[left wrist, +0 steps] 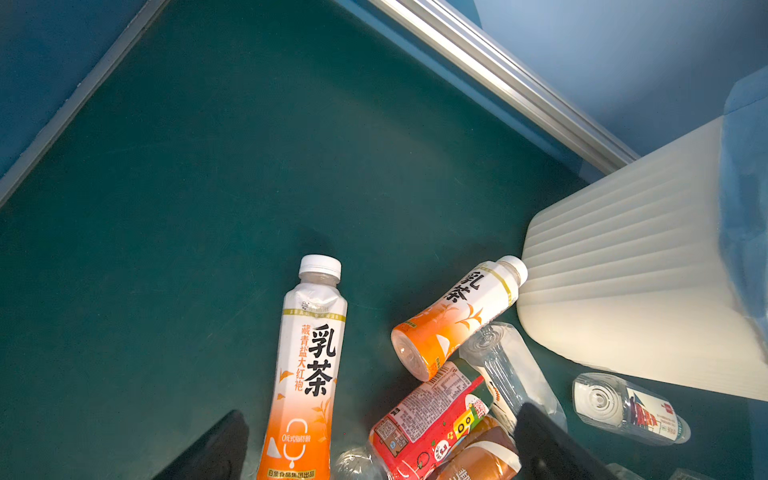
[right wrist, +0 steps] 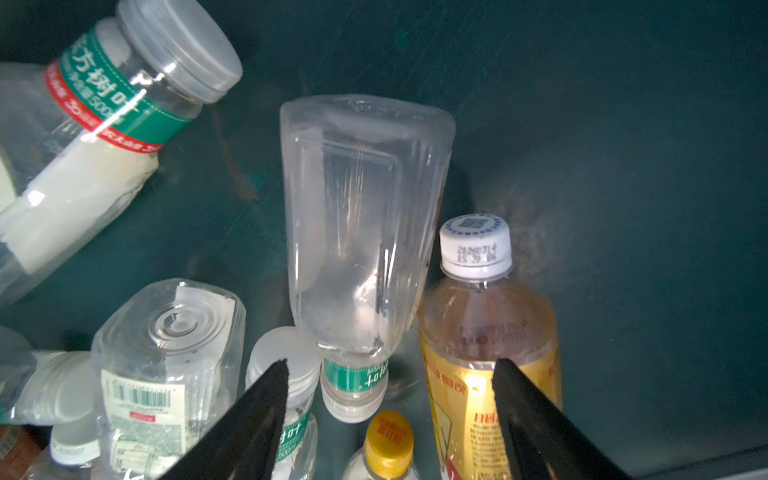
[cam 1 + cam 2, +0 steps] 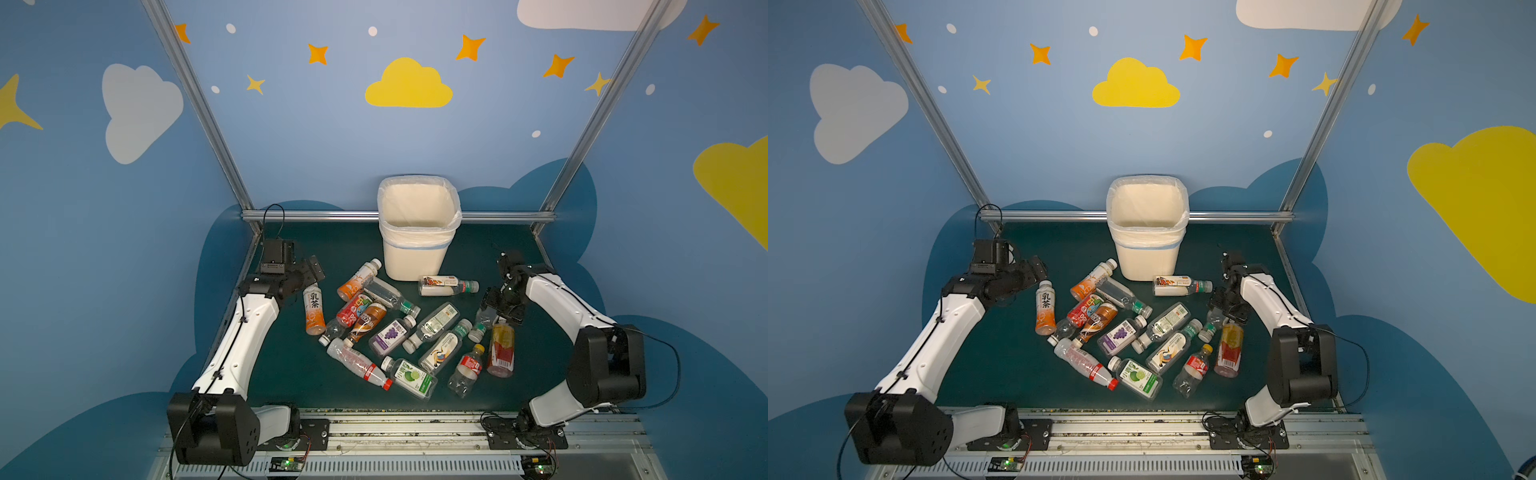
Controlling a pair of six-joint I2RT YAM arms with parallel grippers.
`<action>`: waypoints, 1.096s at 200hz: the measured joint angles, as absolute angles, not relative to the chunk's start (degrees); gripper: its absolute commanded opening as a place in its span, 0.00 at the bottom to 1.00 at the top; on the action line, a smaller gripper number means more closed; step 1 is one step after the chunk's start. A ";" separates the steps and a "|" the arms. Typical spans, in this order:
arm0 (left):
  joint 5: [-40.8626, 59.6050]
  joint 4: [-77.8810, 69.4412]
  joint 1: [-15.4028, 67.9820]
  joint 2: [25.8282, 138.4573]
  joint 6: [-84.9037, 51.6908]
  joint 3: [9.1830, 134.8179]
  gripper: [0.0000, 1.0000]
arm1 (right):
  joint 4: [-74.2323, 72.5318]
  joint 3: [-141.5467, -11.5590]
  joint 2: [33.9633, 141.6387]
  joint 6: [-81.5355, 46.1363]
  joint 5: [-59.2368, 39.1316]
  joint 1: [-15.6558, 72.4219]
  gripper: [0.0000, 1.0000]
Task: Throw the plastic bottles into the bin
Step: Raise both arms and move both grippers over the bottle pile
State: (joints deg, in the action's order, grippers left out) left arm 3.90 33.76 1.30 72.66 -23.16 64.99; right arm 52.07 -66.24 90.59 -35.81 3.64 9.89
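The cream-white bin (image 3: 417,249) (image 3: 1146,253) stands at the back middle of the green mat, its bag folded over the rim. Several plastic bottles (image 3: 390,334) lie scattered in front of it. My right gripper (image 3: 500,319) (image 2: 390,363) hangs open just above a clear bottle (image 3: 482,322) (image 2: 361,216) with a green neck band, beside a yellow-labelled bottle (image 3: 500,351) (image 2: 486,332); its fingertips touch nothing. At the heap's far left my left gripper (image 3: 313,269) (image 1: 382,413) is wide open and empty above an orange milk-tea bottle (image 3: 314,309) (image 1: 307,365).
Aluminium frame rails (image 3: 316,215) border the mat at the back and sides, with blue walls behind. One white-labelled bottle (image 3: 446,286) lies against the bin's foot. Bare mat (image 1: 208,187) shows at the back left and along the front edge.
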 measured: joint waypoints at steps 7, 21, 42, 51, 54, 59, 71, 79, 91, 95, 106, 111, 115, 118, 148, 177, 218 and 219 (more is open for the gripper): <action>3.90 33.78 1.30 72.73 -23.16 64.99 1.00 | 52.07 -66.54 91.11 -35.86 3.92 9.91 0.79; 3.92 33.85 1.30 72.90 -23.09 65.01 1.00 | 52.25 -67.90 92.75 -36.05 4.32 9.91 0.79; 3.90 33.91 1.30 73.38 -23.00 65.01 1.00 | 52.53 -71.31 96.47 -36.14 4.56 9.93 0.79; 3.88 33.95 1.30 73.54 -22.98 65.01 1.00 | 52.62 -72.49 98.06 -36.16 4.64 9.93 0.79; 3.88 33.98 1.30 73.58 -22.98 65.01 1.00 | 52.60 -72.88 98.59 -36.16 4.73 9.93 0.79; 3.88 33.98 1.30 73.63 -22.98 65.01 1.00 | 52.58 -73.41 99.50 -36.18 4.78 9.98 0.79; 3.84 34.04 1.30 73.71 -22.96 65.01 1.00 | 52.56 -74.11 100.99 -36.21 4.95 9.98 0.79; 3.84 34.13 1.30 73.76 -22.94 65.01 1.00 | 52.64 -74.28 101.78 -36.23 5.13 9.98 0.80; 3.79 34.20 1.30 73.76 -22.94 65.04 1.00 | 53.04 -74.63 102.76 -36.21 5.52 9.98 0.80; 3.79 34.17 1.30 73.76 -22.94 65.04 1.00 | 53.15 -74.74 103.02 -36.23 5.63 9.98 0.80; 3.77 34.24 1.30 73.76 -22.94 65.04 1.00 | 53.32 -74.91 103.59 -36.21 6.04 9.98 0.80; 3.77 34.28 1.30 73.76 -22.94 65.04 1.00 | 53.36 -74.94 103.70 -36.21 6.17 9.98 0.80; 3.75 34.33 1.30 73.76 -22.94 65.04 1.00 | 53.41 -74.96 103.79 -36.21 6.24 9.98 0.80; 3.75 34.37 1.30 73.76 -22.94 65.04 1.00 | 53.43 -74.96 103.88 -36.21 6.33 9.98 0.79; 3.75 34.72 1.30 73.78 -22.94 65.04 1.00 | 53.45 -74.96 104.57 -36.07 6.44 9.85 0.76; 3.75 35.20 1.30 73.78 -22.96 65.04 0.99 | 53.39 -74.96 105.36 -35.92 6.13 9.43 0.67; 3.60 35.62 1.30 73.78 -22.94 65.01 0.98 | 51.59 -73.78 104.40 -35.77 4.60 8.14 0.53; 3.60 35.64 1.30 73.78 -22.94 65.01 0.98 | 51.42 -73.56 104.20 -35.73 4.60 8.08 0.53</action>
State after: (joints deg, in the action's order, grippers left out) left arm 3.60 35.64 1.30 73.78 -22.94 65.01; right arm 51.42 -73.56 104.20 -35.73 4.60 8.08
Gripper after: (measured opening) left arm 0.979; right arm 0.550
